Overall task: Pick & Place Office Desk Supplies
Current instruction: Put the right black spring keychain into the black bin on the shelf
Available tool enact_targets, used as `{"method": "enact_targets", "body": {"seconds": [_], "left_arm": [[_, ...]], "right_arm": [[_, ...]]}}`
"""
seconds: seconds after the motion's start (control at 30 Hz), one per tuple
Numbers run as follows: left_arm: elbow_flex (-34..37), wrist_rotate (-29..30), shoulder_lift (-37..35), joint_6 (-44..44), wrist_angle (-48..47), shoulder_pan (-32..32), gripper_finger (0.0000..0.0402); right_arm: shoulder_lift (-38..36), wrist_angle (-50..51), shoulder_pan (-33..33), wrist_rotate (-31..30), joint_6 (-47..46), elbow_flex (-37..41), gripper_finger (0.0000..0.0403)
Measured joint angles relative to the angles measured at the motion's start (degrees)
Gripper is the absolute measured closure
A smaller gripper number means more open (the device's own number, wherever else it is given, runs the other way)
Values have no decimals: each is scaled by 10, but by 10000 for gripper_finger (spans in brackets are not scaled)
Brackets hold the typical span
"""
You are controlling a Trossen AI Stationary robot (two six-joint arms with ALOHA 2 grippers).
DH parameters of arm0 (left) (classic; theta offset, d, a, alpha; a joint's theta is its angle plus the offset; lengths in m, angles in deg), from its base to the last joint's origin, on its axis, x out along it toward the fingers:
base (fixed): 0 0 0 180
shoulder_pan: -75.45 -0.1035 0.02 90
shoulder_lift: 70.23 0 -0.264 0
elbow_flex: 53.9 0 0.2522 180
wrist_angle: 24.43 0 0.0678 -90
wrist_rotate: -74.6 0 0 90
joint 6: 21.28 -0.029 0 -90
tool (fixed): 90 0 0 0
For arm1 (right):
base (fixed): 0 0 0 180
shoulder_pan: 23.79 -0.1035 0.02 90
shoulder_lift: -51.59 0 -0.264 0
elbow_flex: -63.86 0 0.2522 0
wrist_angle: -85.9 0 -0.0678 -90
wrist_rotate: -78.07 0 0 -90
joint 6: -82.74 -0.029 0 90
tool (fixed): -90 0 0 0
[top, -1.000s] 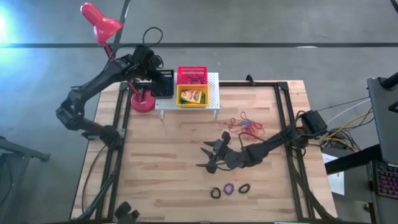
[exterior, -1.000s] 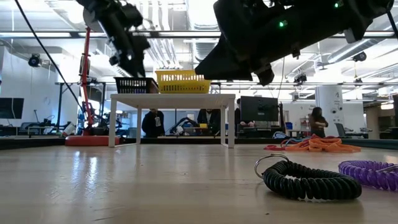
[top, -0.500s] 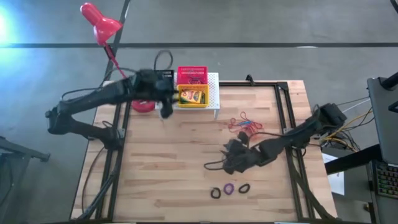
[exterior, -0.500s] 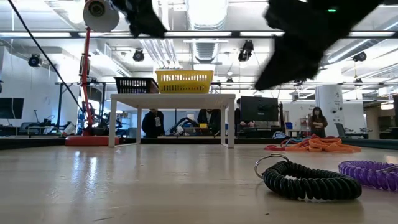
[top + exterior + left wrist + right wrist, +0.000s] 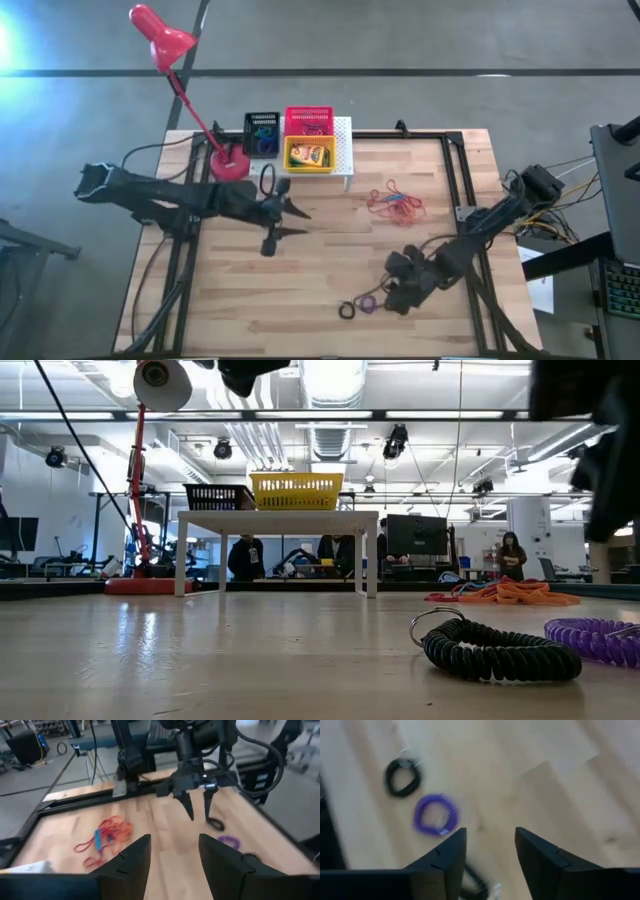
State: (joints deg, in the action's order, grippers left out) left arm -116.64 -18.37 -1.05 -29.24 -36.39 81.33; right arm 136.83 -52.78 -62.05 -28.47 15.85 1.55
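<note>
**Spotter:** Pale wooden planks make up your table [image 5: 300, 270], framed by dark rails over a grey floor. Your supplies sit in three spots. Coiled rings lie near the front edge: a black ring [image 5: 347, 311], a purple ring [image 5: 368, 302], and a third mostly hidden under the right gripper [image 5: 397, 300]. A loose tangle of red-orange rubber bands [image 5: 396, 201] with a blue bit in it lies apart, toward the right rail. At the back, a white perforated stand [image 5: 344, 150] carries a black basket [image 5: 262, 133], a red basket [image 5: 308, 121] and a yellow basket [image 5: 310, 155] holding a crayon box [image 5: 312, 154].

**Operator:** How do the grippers stand?

**Spotter:** Your right one hangs over the rings with fingers [image 5: 540, 865] parted and nothing between them. Your left gripper [image 5: 287, 219] is mid-table in front of the stand, fingers [image 5: 130, 865] spread, empty too.

**Operator:** What does each camera add?

**Spotter:** Table height shows you the black ring's coils and metal loop, the purple one beside it, and people in the room behind; the red basket is hidden there. Your right wrist camera looks down on the purple and black rings lying apart. Your left wrist camera looks across at the right gripper's tips pointing down near the rings. Overhead and table height both show the red lamp [image 5: 160, 38] at the left of the stand.
</note>
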Motion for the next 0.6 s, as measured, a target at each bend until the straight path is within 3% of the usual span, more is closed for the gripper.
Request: {"method": "enact_targets", "body": {"seconds": [0.23, 0.43, 0.6], "left_arm": [[89, 3, 0, 54, 107, 6, 233], [119, -1, 0, 67, 109, 13, 233], [130, -1, 0, 69, 106, 20, 233]], "right_arm": [[10, -11, -64, 6, 23, 0, 188], [36, -11, -76, 39, 37, 16, 193], [55, -68, -70, 57, 60, 39, 206]]}}
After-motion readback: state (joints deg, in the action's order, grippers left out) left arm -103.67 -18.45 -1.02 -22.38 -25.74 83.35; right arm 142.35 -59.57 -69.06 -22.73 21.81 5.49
